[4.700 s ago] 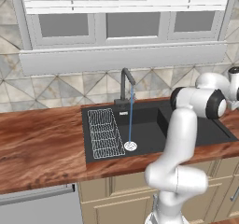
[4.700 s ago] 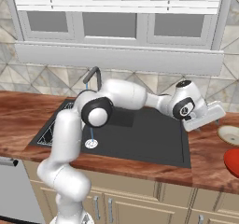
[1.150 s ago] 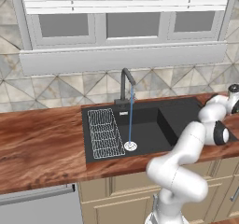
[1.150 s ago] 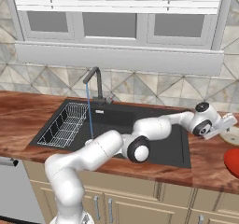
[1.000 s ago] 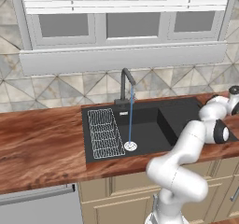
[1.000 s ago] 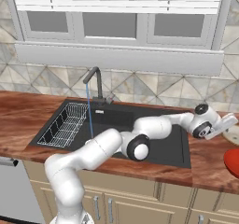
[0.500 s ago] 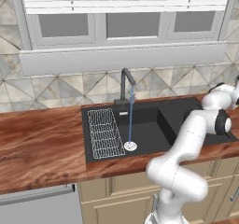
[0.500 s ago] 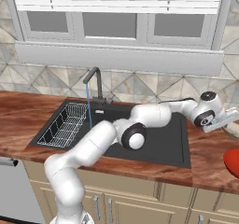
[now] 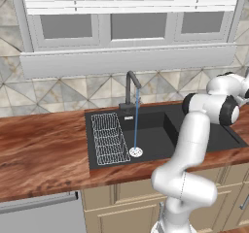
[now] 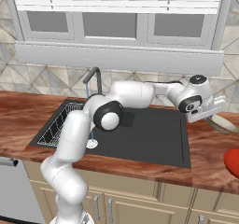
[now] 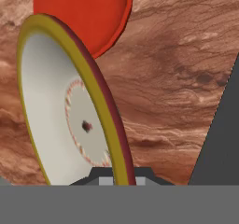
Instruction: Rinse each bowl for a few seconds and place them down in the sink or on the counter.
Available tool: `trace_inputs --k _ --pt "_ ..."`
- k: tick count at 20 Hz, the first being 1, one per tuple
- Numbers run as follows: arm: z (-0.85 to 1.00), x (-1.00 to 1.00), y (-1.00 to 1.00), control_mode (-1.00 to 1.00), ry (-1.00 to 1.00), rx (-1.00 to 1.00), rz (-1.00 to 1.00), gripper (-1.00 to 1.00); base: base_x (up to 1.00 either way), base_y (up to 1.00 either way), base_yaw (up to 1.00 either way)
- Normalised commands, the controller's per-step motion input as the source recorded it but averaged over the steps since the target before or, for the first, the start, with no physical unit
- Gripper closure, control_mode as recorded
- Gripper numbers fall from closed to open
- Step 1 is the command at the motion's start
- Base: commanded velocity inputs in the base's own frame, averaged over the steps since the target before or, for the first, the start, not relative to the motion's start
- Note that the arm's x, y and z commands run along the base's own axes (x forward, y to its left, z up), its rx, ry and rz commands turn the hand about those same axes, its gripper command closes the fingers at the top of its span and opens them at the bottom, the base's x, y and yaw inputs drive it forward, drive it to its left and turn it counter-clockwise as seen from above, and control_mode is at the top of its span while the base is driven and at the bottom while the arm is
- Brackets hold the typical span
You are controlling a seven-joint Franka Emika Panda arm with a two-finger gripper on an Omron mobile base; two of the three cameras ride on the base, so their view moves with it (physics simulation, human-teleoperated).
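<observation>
One cream bowl (image 11: 60, 111) tilted on edge, rim clenched by gripper (image 11: 119, 171); red bowl (image 11: 84, 13) beyond

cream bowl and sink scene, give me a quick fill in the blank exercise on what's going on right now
1. The claw is shut on the rim of the ___ bowl.
2. The red bowl sits on the ___.
3. Water runs from the faucet into the black ___.
4. A white wire ___ lies at the sink's left end.

Missing words: cream; counter; sink; rack
</observation>
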Motion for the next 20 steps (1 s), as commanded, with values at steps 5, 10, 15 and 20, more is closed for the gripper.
trace_inputs --k 5,10,15,20 --pt "0.11 -0.59 0.88 -1.00 -0.19 -0.08 0.06 1.00 0.00 0.00 0.00" --pt "0.32 -0.58 0.62 -1.00 -0.22 -0.08 0.07 1.00 0.00 0.00 0.00" --pt "0.60 -0.55 0.53 -1.00 -0.06 -0.01 0.11 1.00 0.00 0.00 0.00" --pt "0.48 -0.44 0.36 -1.00 0.00 0.00 0.18 1.00 0.00 0.00 0.00"
